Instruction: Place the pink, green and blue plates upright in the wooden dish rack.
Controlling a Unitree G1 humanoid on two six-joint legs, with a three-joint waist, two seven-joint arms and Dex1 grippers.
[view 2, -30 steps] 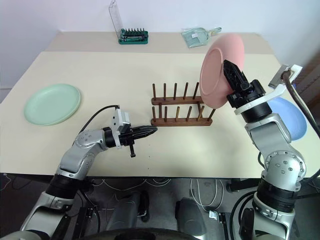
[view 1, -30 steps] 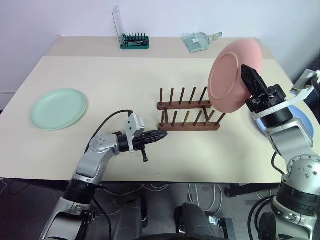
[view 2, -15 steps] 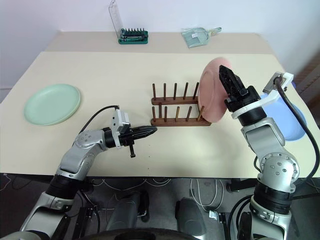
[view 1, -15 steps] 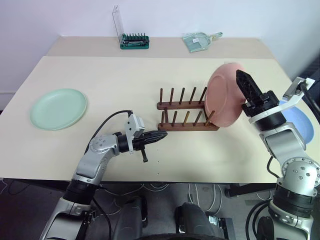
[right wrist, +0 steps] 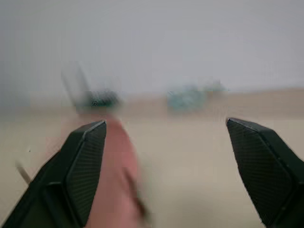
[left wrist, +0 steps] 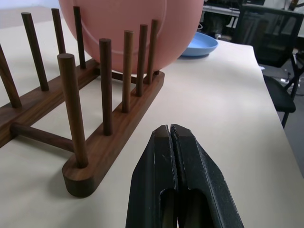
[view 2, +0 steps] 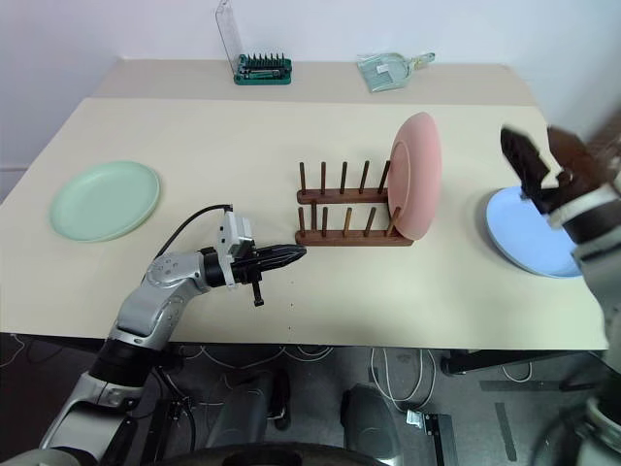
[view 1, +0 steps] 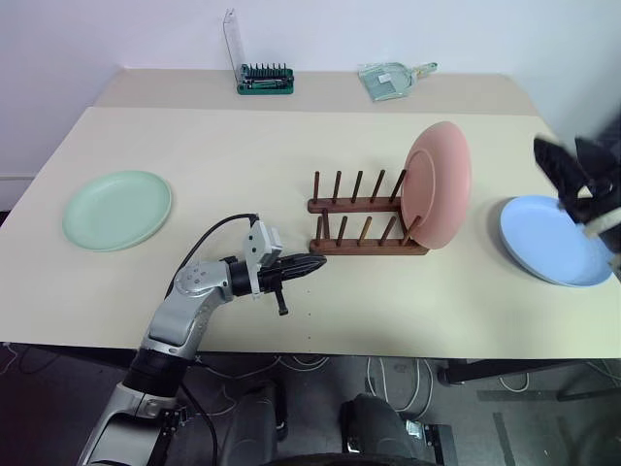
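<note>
Released and parked: pink plate (view 1: 439, 184), a second ago aloft in the right gripper (view 2: 548, 170), now standing on edge at the right end of the wooden dish rack (view 1: 364, 216), between the last pegs, leaning slightly. Right jaws spread wide and empty, swung out to the right, hovering above the blue plate (view 1: 553, 239) lying flat on the surface (view 1: 291, 155) near the right edge. Left gripper (left wrist: 173, 142) parked just short of the rack's near left end, jaws clenched on nothing, same spot as before. Green plate (view 1: 116, 210) flat at far left, well apart from the rack. Next up, most likely the blue one: best to come down on its near rim, bite firmly on the lip, tip it vertical before travel. Worth aiming for the slot beside the pink plate without knocking it.
</note>
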